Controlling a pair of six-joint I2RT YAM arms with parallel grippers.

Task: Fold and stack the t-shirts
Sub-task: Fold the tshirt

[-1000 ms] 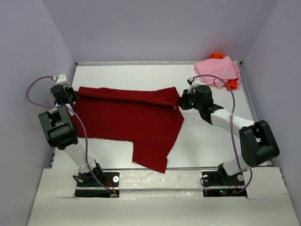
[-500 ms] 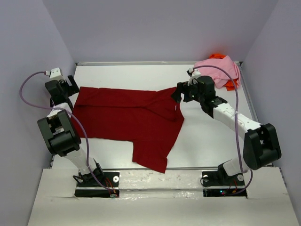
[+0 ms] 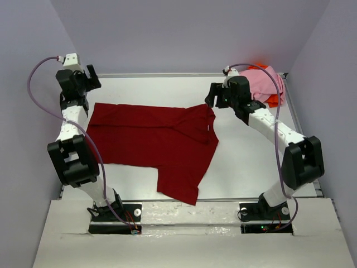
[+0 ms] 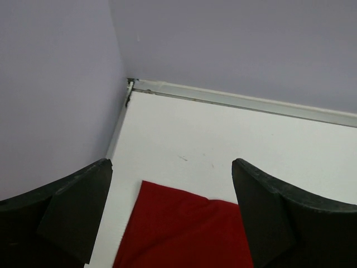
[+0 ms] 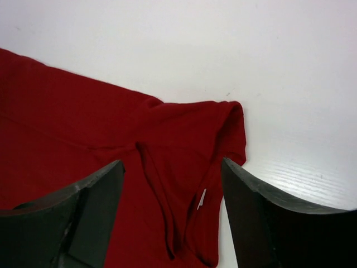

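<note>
Top external: dark red cloth t-shirt [image 3: 150, 139] lies spread mid-frame, long axis left-right. Left gripper [image 3: 89, 78] and right gripper [image 3: 213, 96] hover empty, jaws apart, by its upper corners, right nearer

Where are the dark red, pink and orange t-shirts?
dark red t-shirt [image 3: 150, 139]: top external view, middle of its spread body.
pink t-shirt [image 3: 263, 84]: top external view, bunched centre.
orange t-shirt [image 3: 272, 101]: top external view, visible edge beside the pink one.
</note>
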